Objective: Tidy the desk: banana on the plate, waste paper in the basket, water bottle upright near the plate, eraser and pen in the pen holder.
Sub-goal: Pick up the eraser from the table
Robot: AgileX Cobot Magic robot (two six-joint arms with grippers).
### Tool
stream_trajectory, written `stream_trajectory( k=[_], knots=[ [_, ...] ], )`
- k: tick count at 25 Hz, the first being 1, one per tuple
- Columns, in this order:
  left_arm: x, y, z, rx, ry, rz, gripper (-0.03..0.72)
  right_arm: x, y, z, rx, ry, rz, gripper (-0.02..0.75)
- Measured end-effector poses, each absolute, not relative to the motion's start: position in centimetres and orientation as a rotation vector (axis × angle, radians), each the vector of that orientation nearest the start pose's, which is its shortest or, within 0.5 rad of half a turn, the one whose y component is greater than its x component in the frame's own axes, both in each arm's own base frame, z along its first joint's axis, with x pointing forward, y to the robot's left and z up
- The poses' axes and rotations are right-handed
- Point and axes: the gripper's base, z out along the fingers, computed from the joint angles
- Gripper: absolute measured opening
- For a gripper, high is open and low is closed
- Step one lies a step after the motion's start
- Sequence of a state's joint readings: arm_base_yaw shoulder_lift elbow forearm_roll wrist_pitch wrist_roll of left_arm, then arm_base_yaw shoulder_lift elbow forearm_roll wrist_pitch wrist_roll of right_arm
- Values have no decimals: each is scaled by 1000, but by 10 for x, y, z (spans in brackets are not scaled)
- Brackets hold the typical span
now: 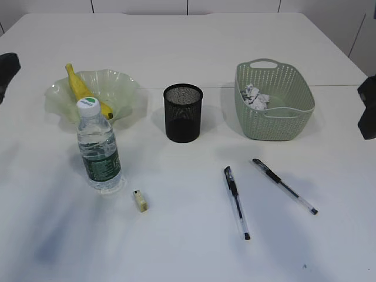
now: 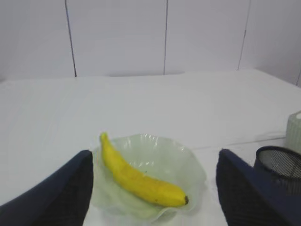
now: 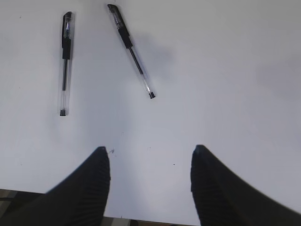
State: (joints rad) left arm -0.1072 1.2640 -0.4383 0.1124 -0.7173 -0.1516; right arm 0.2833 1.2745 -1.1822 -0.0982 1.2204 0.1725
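Nearest the front edge of the white table (image 1: pixel 194 53): two clear-barrel black-capped pens, one (image 1: pixel 237 202) lying roughly straight fore-aft, the other (image 1: pixel 284 185) just right of it, angled. Both flat, apart from each other. Small pale yellow-green eraser block (image 1: pixel 140 200) sits left of centre, just beside the base of the clear plastic water bottle with green label and white cap (image 1: pixel 98 148), which stands upright directly in front of the plate.

Middle row: black mesh cylindrical pen holder (image 1: pixel 183 113) in the centre. Pale green perforated plastic basket (image 1: pixel 274 100) to the right, crumpled white paper (image 1: pixel 255 96) inside. Translucent green wavy-rimmed plate (image 1: pixel 120 82) to the left, yellow banana (image 1: pixel 86 92) lying in it.

Left gripper (image 2: pixel 155 188) fingers spread wide, holding nothing, hovering near the plate. Right gripper (image 3: pixel 150 186) fingers spread too, nothing between them, over bare table short of the pens.
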Motion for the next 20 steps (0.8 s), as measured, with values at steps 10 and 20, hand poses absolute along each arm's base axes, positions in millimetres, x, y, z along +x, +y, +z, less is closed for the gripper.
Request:
stream_trajectory(
  k=[10,20],
  knots=[
    [217,-6,226,-206,2038,-157,578,229,58,340,-179,2778,-23,411],
    [206,-8,241,-137,2583,-88,547,228,61,340,-170,2786,26,411]
  ],
)
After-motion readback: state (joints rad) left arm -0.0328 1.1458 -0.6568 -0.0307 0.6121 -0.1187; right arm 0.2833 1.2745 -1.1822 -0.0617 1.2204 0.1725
